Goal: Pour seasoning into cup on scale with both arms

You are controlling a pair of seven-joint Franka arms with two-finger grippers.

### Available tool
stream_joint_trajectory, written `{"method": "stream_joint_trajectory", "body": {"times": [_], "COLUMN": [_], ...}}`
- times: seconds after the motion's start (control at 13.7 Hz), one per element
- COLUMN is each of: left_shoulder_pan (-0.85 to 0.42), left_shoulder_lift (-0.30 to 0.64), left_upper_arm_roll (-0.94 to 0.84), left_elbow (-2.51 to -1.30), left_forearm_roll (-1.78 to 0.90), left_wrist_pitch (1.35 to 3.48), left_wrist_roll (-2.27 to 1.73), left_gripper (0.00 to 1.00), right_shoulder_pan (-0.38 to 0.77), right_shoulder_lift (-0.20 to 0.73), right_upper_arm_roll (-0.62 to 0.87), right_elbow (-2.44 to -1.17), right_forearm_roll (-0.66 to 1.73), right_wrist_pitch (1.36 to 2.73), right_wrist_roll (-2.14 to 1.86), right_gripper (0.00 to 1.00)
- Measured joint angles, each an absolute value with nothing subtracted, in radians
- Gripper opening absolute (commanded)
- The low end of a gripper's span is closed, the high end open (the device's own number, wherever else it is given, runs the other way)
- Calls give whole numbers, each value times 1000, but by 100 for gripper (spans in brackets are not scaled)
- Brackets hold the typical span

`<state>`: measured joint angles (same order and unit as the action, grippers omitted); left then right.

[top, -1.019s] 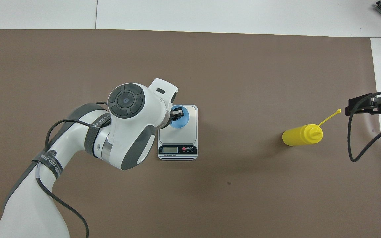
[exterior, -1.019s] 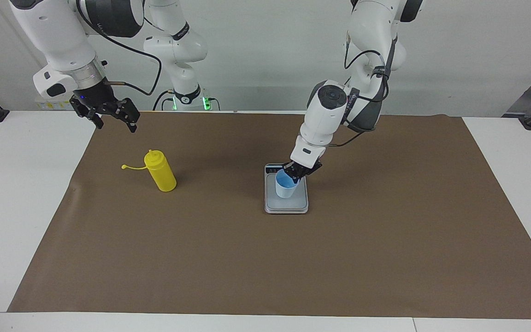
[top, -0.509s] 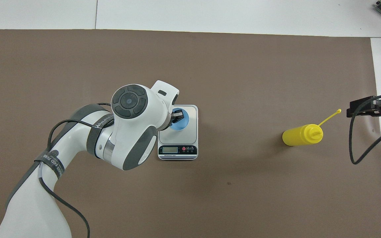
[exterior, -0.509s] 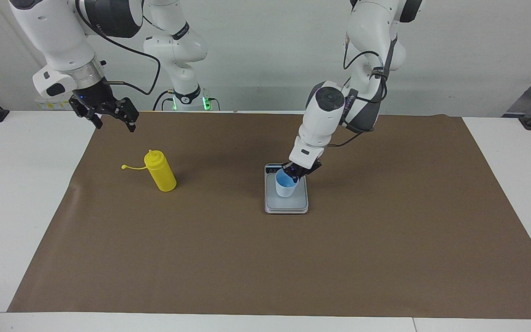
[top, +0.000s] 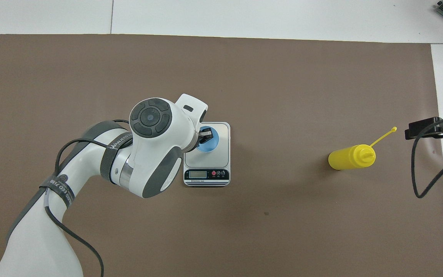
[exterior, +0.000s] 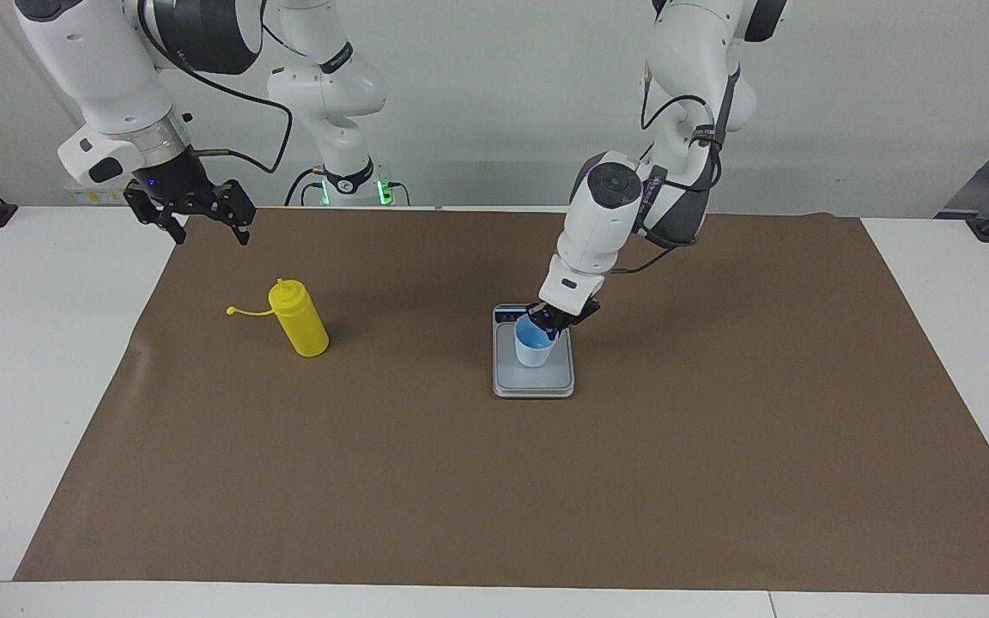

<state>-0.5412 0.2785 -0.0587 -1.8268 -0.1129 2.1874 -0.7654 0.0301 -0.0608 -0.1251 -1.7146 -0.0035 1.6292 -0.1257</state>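
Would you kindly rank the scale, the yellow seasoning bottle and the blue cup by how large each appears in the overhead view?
1. Scale, largest.
2. Seasoning bottle, clearly smaller than the scale.
3. Cup, smallest, though the left gripper and arm cover part of it.

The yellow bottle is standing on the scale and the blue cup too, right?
Not quite. Only the blue cup stands on the scale. The yellow bottle stands on the brown mat, toward the right arm's end of the table. The facing view shows it.
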Motion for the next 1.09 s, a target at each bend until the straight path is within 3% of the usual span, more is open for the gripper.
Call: {"method": "stream_joint_trajectory", "body": {"times": [0.07, 0.15, 0.44, 1.09], "left_shoulder_pan": [-541, -541, -541, -431], "left_shoulder_lift": [279, 279, 279, 208], "left_upper_arm_roll": [-58, -57, -56, -30], "left_elbow": [-1827, -1827, -1826, -1723], "left_forearm_roll": [-112, -112, -98, -24], "left_wrist_pitch": [2187, 2186, 2177, 2012], "left_wrist_roll": [-765, -765, -764, -607], "left_gripper": [92, 100, 100, 100], "right_shoulder_pan": [24, 18, -58, -215], "right_shoulder_lift": [-68, -77, -124, -233], "right_upper_arm_roll": [-125, -125, -128, -133], "right_elbow": [-1731, -1749, -1845, -2143], "right_forearm_roll": [-3, 2, 76, 416], "right_wrist_pitch": [1629, 1629, 1654, 1907], "right_wrist_roll": [-173, -210, -437, -1006], "right_gripper": [100, 100, 100, 100]}}
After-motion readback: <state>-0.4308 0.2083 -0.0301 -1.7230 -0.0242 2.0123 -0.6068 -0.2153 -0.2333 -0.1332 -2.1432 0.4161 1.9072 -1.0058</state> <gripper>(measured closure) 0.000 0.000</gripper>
